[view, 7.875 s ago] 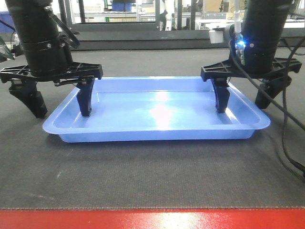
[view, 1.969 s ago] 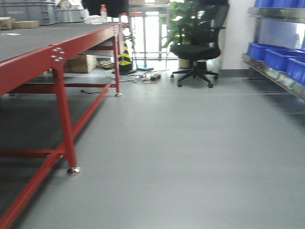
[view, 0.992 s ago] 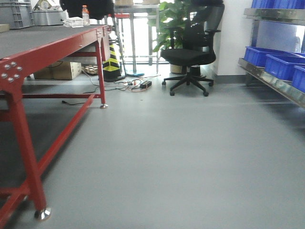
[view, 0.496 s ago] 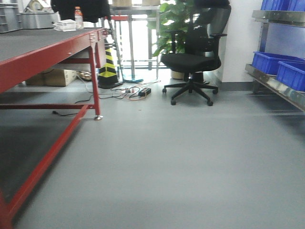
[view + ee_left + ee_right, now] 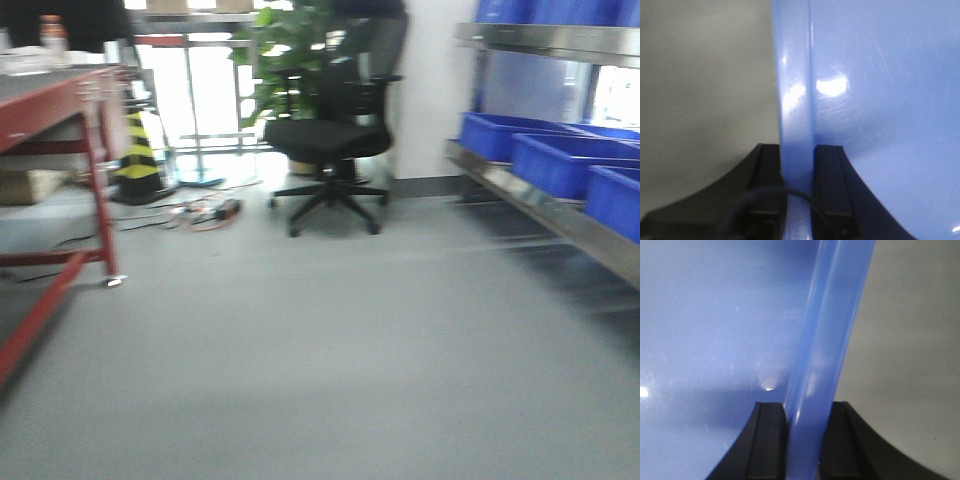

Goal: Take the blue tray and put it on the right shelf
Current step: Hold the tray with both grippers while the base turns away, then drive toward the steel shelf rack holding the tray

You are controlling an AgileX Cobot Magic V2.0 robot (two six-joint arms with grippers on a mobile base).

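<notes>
The tray [image 5: 880, 90] is glossy, smooth blue plastic with fine scratches. The left claw [image 5: 798, 160] and right claw [image 5: 807, 420] look matt black. Shelf [image 5: 545, 205], right: shiny metal. Bins [image 5: 560, 160]: blue plastic. Floor [image 5: 330, 360]: smooth.

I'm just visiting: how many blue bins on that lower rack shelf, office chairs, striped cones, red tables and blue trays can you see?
Blue bins on the lower right shelf: 4
Office chair: 1
Striped cone: 1
Red table: 1
Blue tray: 1
Total: 8
</notes>
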